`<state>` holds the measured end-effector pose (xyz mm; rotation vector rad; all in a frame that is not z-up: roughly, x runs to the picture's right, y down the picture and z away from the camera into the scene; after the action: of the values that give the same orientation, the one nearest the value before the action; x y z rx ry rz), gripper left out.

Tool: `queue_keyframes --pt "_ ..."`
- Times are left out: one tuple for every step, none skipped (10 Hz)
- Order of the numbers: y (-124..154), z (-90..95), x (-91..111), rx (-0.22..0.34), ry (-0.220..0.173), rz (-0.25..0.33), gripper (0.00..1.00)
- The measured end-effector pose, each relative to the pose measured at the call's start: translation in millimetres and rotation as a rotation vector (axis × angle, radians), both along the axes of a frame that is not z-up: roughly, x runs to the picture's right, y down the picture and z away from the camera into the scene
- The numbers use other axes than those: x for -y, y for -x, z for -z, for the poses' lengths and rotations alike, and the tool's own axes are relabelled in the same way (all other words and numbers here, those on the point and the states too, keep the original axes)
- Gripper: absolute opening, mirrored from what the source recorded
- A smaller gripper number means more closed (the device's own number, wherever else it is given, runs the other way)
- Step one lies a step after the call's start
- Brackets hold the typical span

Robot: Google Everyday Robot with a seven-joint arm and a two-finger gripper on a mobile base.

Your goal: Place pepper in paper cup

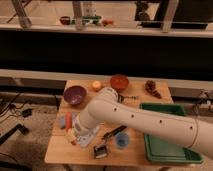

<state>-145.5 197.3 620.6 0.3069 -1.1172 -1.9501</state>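
Note:
The pepper (68,120) is a slim red-orange piece raised above the wooden table (125,156) at the front left, beside a small bluish item (62,120). My white arm (135,119) reaches in from the lower right, bends over the table's middle and comes down at the front left. The gripper (82,138) is at its end, well above the table just right of the pepper. A cream-yellow patch (70,134) shows at the arm's lower left edge. I cannot tell whether it is the paper cup, which is otherwise hidden.
A purple bowl (75,94), a round orange fruit (96,85), an orange bowl (119,81) and a brown cone-like item (152,89) stand at the back. A green tray (172,140) is at the right. A small blue cup (121,141), a dark stick (114,132) and a black item (100,149) are at the front.

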Motion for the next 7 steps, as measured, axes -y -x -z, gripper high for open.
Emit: queue_keyframes --pt "0.6 0.1 -0.1 0.001 0.0 0.001 0.0" --pt "1.3 0.0 -0.5 0.002 0.0 0.003 0.0" --pt "1.1 -0.1 -0.4 0.001 0.001 0.002 0.0" --pt "0.9 -0.3 -0.5 0.0 0.0 0.0 0.0" --pt "1.5 -0.4 -0.3 -0.004 -0.003 -0.003 0.0" --pt "-1.3 -2.1 1.8 -0.023 -0.02 -0.022 0.0" --pt "-8.3 -6.1 8.6 -0.051 -0.045 -0.045 0.0"
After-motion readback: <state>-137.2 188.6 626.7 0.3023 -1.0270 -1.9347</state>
